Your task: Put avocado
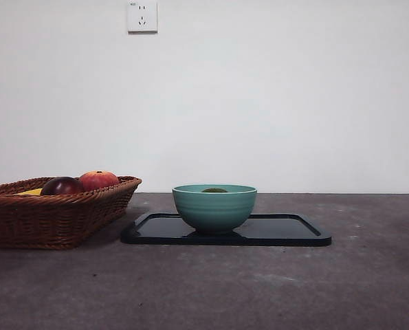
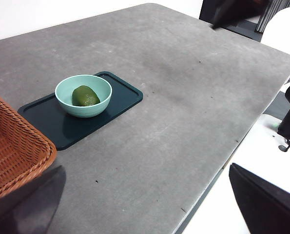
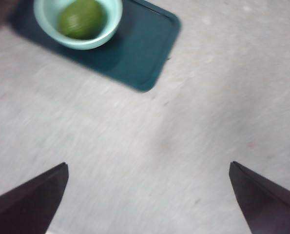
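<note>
The olive-green avocado (image 2: 85, 96) (image 3: 81, 18) lies inside a teal bowl (image 1: 214, 207) (image 2: 83, 95) (image 3: 78, 24); only its top (image 1: 214, 190) peeks over the rim in the front view. The bowl stands on a dark tray (image 1: 286, 231) (image 2: 120, 95) (image 3: 142, 48). My left gripper (image 2: 145, 204) hangs open high above the table, far from the bowl, holding nothing. My right gripper (image 3: 147, 195) is open too, above bare table beside the tray, its jaws wide apart and empty. Neither arm shows in the front view.
A wicker basket (image 1: 49, 216) (image 2: 13, 151) stands beside the tray, holding a dark maroon fruit (image 1: 61, 185), a red-orange fruit (image 1: 99, 179) and something yellow (image 1: 31, 192). The table's edge (image 2: 218, 170) runs near the left gripper. A white wall with a socket (image 1: 141, 16) is behind.
</note>
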